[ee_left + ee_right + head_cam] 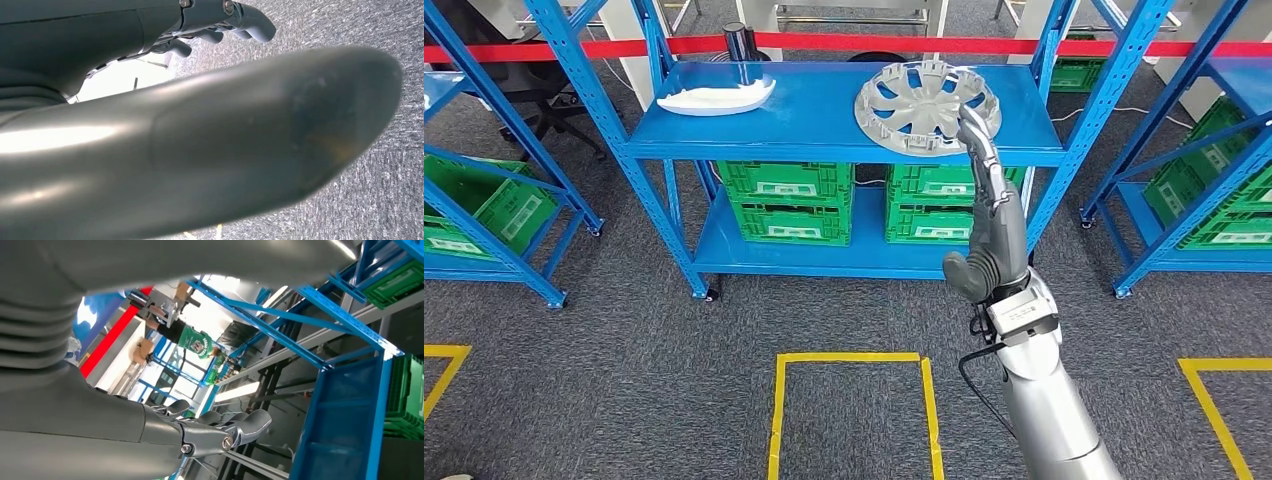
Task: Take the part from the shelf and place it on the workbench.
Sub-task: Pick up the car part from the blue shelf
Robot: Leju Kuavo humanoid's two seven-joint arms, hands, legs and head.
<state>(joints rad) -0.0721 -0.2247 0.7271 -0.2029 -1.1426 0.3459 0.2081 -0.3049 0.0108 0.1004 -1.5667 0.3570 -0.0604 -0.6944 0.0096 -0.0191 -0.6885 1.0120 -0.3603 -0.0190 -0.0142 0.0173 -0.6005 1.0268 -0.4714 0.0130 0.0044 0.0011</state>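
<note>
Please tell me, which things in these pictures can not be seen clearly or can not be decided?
- Head view: whether the right robot hand touches the grey wheel cover cannot be told; the fingertips overlap its rim.
- Head view: the dark cylinder at the shelf's back is too small to identify.
- Left wrist view: the left robot hand is mostly hidden by its own blurred thumb.
- Right wrist view: the wheel cover is hidden behind the hand's grey cover.

The middle shelf (824, 120) carries one silver wheel cover (924, 105) and one white part (716, 97), with four green crates (789, 205) on the level below.
</note>
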